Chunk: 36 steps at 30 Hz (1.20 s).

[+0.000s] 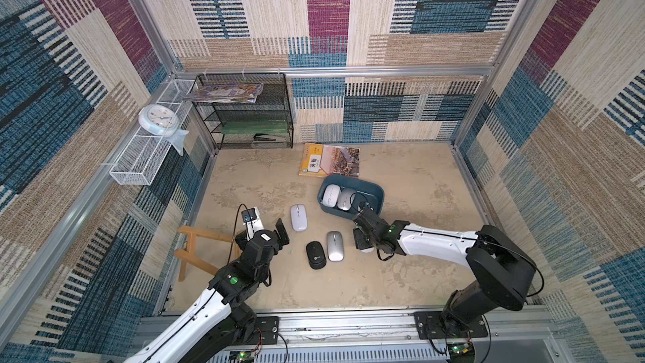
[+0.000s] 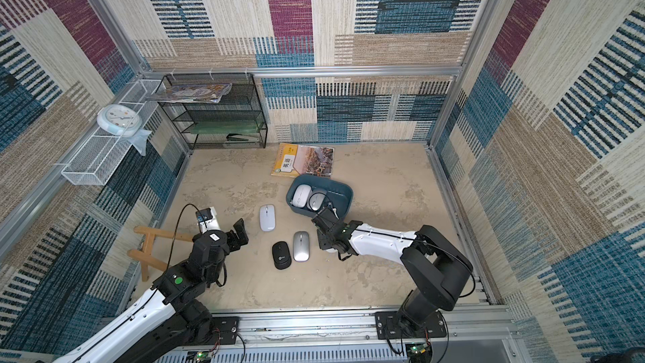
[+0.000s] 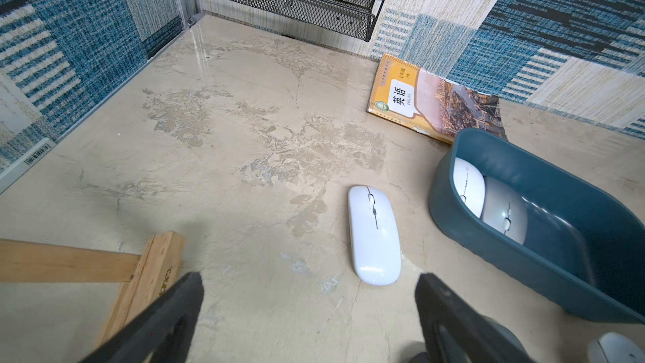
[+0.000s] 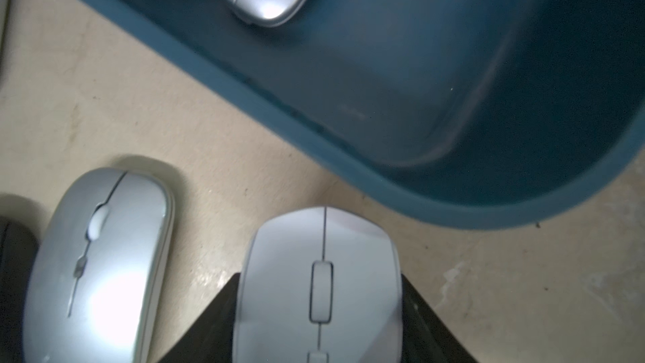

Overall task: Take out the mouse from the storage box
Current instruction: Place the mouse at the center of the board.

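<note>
Now right hand [image 4: 319,295] clamps a white mouse [image 4: 321,239] just outside the box [image 4: 349,165], nose toward its wall, low over counter [image 4: 104,82]; inside, a grey mouse [image 1: 346,199] and a pale one [image 1: 331,195] lie at the left end; left hand [image 3: 309,284] gapes empty.

Book [image 3: 436,99] cover reads "英语" w/ small "ENGLISH"; stool print illegible.
</note>
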Each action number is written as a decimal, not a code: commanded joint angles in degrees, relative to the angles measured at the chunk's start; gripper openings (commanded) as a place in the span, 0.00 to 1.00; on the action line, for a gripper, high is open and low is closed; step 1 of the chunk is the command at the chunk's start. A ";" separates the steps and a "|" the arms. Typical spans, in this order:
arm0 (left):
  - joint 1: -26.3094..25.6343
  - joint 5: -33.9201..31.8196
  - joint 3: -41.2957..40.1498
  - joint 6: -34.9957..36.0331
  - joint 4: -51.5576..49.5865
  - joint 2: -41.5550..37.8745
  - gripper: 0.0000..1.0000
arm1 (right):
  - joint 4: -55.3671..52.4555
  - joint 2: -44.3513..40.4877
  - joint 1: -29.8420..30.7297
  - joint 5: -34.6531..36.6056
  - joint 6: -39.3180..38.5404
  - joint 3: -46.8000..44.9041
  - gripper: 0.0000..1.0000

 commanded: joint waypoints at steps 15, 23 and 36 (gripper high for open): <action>0.05 -0.82 -0.80 -1.01 -0.29 -1.25 0.99 | 3.79 4.91 -5.44 -6.44 -3.96 4.88 0.50; 0.09 1.35 -0.01 0.53 0.28 1.64 0.99 | 2.56 3.64 -4.08 -6.99 -0.38 1.92 0.53; 0.18 5.05 1.04 0.35 0.70 6.50 0.99 | 2.85 3.05 -3.32 -5.85 -0.25 1.65 0.83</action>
